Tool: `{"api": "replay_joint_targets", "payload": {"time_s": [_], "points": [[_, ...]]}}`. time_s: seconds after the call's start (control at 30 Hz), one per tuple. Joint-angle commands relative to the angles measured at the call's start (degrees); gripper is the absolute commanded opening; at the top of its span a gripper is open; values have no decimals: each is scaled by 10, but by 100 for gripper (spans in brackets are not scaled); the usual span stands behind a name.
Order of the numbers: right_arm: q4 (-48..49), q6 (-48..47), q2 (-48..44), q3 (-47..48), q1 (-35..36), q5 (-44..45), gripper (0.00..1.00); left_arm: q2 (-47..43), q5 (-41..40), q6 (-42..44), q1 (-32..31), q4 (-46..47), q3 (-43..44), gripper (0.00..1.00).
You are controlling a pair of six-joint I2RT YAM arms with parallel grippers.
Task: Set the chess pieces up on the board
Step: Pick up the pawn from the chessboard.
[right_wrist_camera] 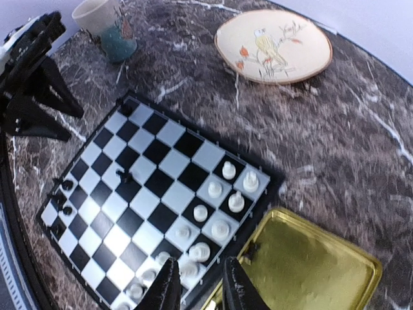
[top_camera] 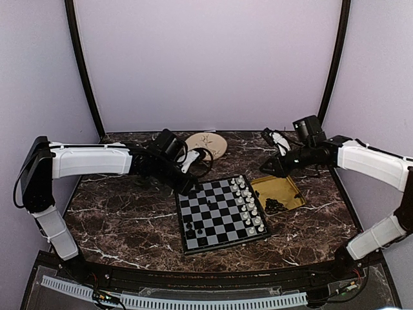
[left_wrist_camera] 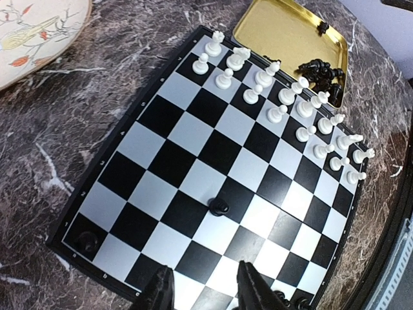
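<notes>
The board point(top_camera: 219, 213) lies at the middle of the table, with white pieces lined along its right side. A few black chess pieces point(top_camera: 193, 227) stand near its left edge, and a lone one point(left_wrist_camera: 219, 206) stands further in. More black pieces point(top_camera: 275, 205) are heaped in the yellow tray point(top_camera: 290, 184). My left gripper point(top_camera: 192, 187) hovers over the board's far left corner, open, with nothing between its fingers point(left_wrist_camera: 255, 284). My right gripper point(top_camera: 263, 169) hangs above the gap between board and tray, open and empty, as the right wrist view shows point(right_wrist_camera: 199, 290).
A round plate point(top_camera: 208, 143) painted with a bird lies behind the board. A pale cup point(right_wrist_camera: 106, 26) stands at the far left in the right wrist view. One black piece point(right_wrist_camera: 253, 247) sits at the tray's left rim. Dark marble surrounds the board.
</notes>
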Motion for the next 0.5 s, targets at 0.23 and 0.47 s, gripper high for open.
{"api": "replay_joint_targets", "payload": {"time_s": [0.23, 0.47], "points": [[24, 4, -153, -178, -168, -3, 24, 112, 17, 55, -32, -114, 127, 35], [32, 4, -155, -189, -179, -3, 24, 168, 3, 72, -42, -137, 183, 35]]}}
